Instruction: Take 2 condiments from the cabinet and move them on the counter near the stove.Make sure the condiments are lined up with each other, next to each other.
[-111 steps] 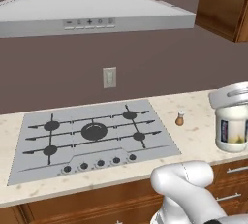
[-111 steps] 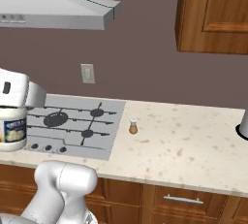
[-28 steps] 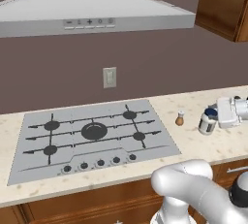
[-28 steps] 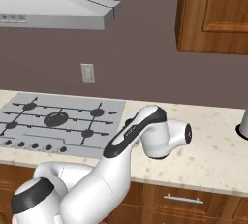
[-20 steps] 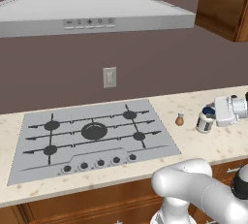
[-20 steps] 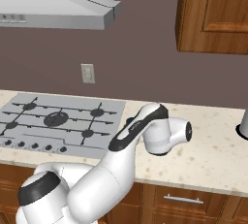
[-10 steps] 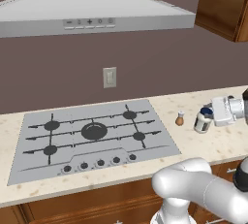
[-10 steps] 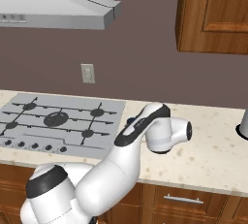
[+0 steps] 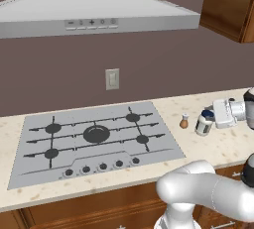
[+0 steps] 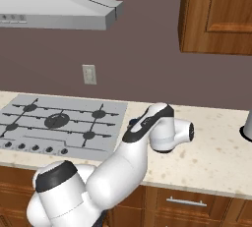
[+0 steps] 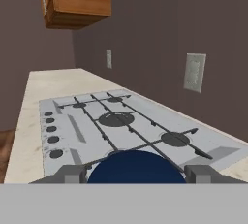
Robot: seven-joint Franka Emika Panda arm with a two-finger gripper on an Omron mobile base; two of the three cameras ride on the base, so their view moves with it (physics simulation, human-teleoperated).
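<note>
Left base view: jar (image 9: 204,123) on counter (image 9: 218,148) at 3 o'clock of shaker (image 9: 184,121), near stove (image 9: 94,139). Gripper (image 9: 212,118) fingers wide around jar, looks like placing step. Next: let go, back off w/o tipping it.

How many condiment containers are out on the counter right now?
2. The tan-brown shaker stands on the counter just right of the stove. The white jar with the dark blue lid stands beside it, between the gripper fingers.
</note>
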